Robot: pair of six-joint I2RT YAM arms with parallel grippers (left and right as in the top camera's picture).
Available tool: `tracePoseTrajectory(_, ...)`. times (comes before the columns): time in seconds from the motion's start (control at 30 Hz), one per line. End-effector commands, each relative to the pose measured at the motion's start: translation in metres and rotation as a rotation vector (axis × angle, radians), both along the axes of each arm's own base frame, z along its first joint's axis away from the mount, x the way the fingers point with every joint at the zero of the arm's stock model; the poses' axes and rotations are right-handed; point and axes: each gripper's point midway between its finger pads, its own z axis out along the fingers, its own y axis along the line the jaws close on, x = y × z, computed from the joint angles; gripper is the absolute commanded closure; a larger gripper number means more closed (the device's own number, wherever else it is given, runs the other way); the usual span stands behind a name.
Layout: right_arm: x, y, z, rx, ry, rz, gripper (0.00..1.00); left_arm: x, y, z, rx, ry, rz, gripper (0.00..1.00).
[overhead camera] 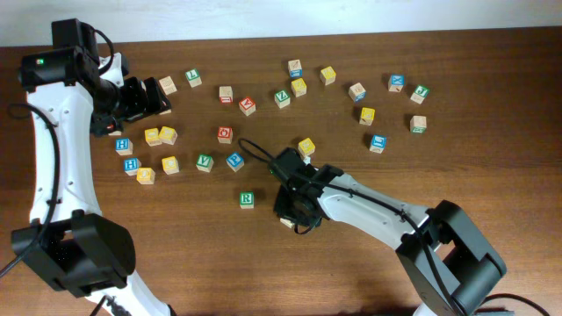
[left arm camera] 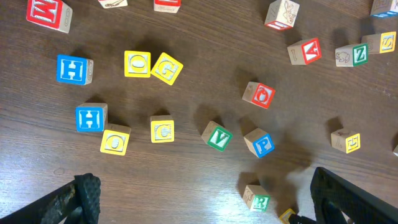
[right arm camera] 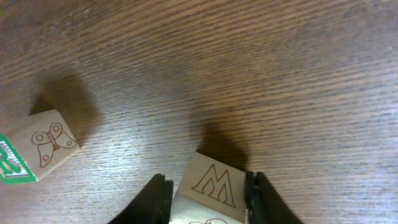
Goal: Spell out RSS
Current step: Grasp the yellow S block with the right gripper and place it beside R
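Note:
The green R cube (overhead camera: 247, 199) lies on the table in front of the middle; it also shows in the left wrist view (left arm camera: 256, 198) and the right wrist view (right arm camera: 25, 152), with a butterfly on its side. My right gripper (overhead camera: 294, 213) (right arm camera: 208, 198) is shut on a wooden cube (right arm camera: 212, 185) with an outlined M on its side, just right of the R cube. A yellow corner of that cube (left arm camera: 287, 216) shows; its top letter is hidden. My left gripper (overhead camera: 154, 98) (left arm camera: 205, 208) is open and empty, high at the back left.
Yellow-faced cubes lie at the left (overhead camera: 152, 136) (overhead camera: 169, 164), just behind my right gripper (overhead camera: 306, 147), and at the back (overhead camera: 299, 87) (overhead camera: 366, 115). A green V cube (overhead camera: 204, 161), a blue cube (overhead camera: 234, 161) and a red cube (overhead camera: 225, 134) lie behind the R cube.

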Motion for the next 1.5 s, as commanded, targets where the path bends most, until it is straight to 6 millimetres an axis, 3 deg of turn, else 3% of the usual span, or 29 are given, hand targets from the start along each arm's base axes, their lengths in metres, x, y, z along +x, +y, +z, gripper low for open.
tracePoseTrajectory(0.0,0.001,0.004,-0.001,0.033,0.014,0.08,0.79,0.0,0.002,0.013,-0.004,-0.037,0.014,0.01)
tracePoseTrajectory(0.03,0.008,0.003,0.005,0.085,0.025,0.105,0.82,0.0,0.002,0.013,-0.004,-0.037,0.014,0.01)
tracePoseTrajectory(0.07,0.012,0.0,0.009,0.154,0.049,0.13,0.75,0.0,0.002,0.013,-0.004,-0.037,0.014,0.01)
tracePoseTrajectory(0.13,0.015,-0.007,0.013,0.216,0.075,0.167,0.54,0.0,0.002,0.013,-0.004,-0.037,0.014,0.01)
tracePoseTrajectory(0.2,0.008,-0.016,0.011,0.191,0.113,0.152,0.39,0.0,0.002,0.013,-0.004,-0.037,0.014,0.01)
tracePoseTrajectory(0.33,-0.01,-0.011,0.005,0.131,0.163,0.107,0.4,0.0,0.002,0.013,-0.004,-0.037,0.014,0.01)
tracePoseTrajectory(0.37,-0.01,-0.009,0.002,0.112,0.161,0.085,0.49,0.0,0.002,0.013,-0.004,-0.037,0.014,0.01)
tracePoseTrajectory(0.7,-0.002,-0.006,-0.007,0.053,0.088,0.103,0.52,0.0,0.002,0.013,-0.004,-0.037,0.014,0.01)
tracePoseTrajectory(0.8,0.002,0.0,-0.005,0.072,0.066,0.117,0.72,0.0,0.002,0.013,-0.004,-0.037,0.014,0.01)
tracePoseTrajectory(0.9,0.01,0.015,0.013,0.246,0.062,0.239,0.75,0.0,0.002,0.013,-0.004,-0.037,0.014,0.01)
tracePoseTrajectory(1.0,0.027,0.03,0.033,0.418,-0.018,0.344,0.75,0.0,0.002,0.013,-0.004,-0.037,0.014,0.01)
tracePoseTrajectory(1.17,0.027,0.04,0.003,0.512,0.036,0.374,0.75,0.0,0.002,0.013,-0.004,-0.037,0.014,0.01)
tracePoseTrajectory(1.23,0.029,0.031,-0.004,0.516,0.065,0.345,0.74,0.0,0.002,0.013,-0.003,-0.036,0.014,0.01)
tracePoseTrajectory(1.33,0.038,0.002,-0.01,0.469,0.082,0.295,0.61,0.0,0.002,0.013,-0.004,-0.037,0.014,0.01)
tracePoseTrajectory(1.47,0.042,-0.006,-0.01,0.461,0.08,0.29,0.56,0.0,0.002,0.013,-0.004,-0.037,0.014,0.01)
